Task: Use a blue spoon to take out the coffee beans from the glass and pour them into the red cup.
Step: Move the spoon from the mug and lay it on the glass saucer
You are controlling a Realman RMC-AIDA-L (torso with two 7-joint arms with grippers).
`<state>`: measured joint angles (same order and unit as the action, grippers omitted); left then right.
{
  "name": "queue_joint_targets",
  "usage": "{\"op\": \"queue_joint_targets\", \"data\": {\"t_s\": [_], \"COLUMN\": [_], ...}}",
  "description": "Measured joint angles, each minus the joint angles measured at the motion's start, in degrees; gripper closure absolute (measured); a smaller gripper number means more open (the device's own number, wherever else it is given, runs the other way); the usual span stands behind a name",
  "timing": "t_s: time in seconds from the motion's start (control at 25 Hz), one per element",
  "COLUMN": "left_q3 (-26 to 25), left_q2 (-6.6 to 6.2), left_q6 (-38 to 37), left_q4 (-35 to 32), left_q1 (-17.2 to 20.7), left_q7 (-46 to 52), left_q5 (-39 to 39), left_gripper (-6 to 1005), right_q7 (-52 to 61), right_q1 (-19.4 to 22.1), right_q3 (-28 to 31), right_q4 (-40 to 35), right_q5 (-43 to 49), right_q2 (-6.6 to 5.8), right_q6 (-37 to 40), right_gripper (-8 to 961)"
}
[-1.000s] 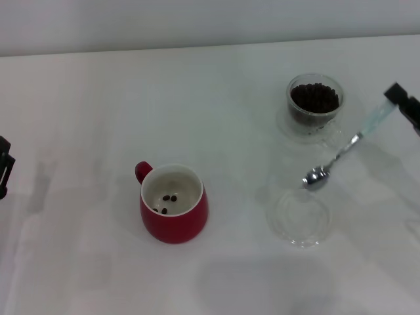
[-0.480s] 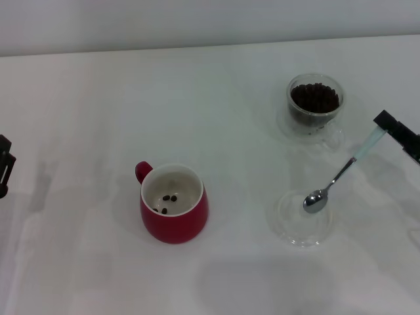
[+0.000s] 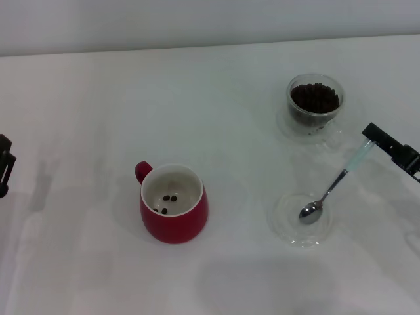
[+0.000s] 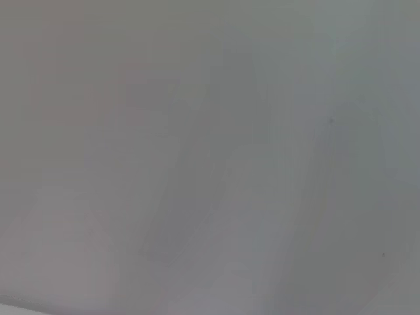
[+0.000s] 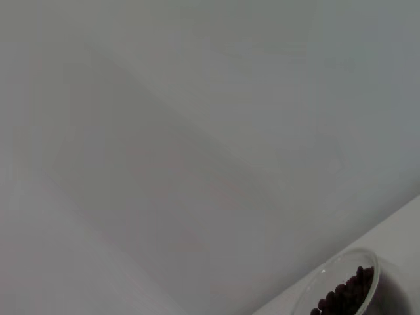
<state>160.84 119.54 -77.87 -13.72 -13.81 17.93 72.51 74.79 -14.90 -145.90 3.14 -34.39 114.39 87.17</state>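
Right gripper [image 3: 375, 139]: at the right edge of the table; its fingers are pinched tight on the pale end of the blue spoon [image 3: 328, 190]

Blue spoon: tilted; handle up by the gripper, shiny bowl down over the flat glass saucer [image 3: 289, 226]; I cannot tell if it touches the saucer; the bowl looks empty

Spoon's long line: it runs from the gripper down toward the robot and a bit to the robot's left

Glass [image 3: 315, 105]: stands farther back on the table than the spoon bowl, near the gripper; the coffee beans [image 3: 315, 98] fill it high

Red cup [image 3: 174, 205]: well apart from the spoon, off to the robot's left; only a few beans lie on its white bottom

Left gripper [image 3: 5, 164]: parked at the left edge, far from everything; I cannot tell if it is open

What matters next: the beans are behind the spoon bowl, away from the robot; but I think the spoon must go down onto the saucer and be let go; the right arm is much nearer
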Motion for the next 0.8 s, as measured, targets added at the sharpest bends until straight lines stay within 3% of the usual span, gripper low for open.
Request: {"op": "queue_joint_targets", "data": {"t_s": [0.8], "left_q3": [0.33], "left_q2": [0.00], "left_q6": [0.09], "left_q4": [0.00], "left_q1": [-0.16], "left_q7": [-0.01], "left_q5": [0.00], "left_gripper": [267], "right_q7": [-3.19], "right_q1": [0.07], "right_q3": [-0.03], "right_q4": [-1.03], "right_q5": [3.06], "right_q2": [0.02], "right_q6": [-1.50], "right_gripper": [814]}}
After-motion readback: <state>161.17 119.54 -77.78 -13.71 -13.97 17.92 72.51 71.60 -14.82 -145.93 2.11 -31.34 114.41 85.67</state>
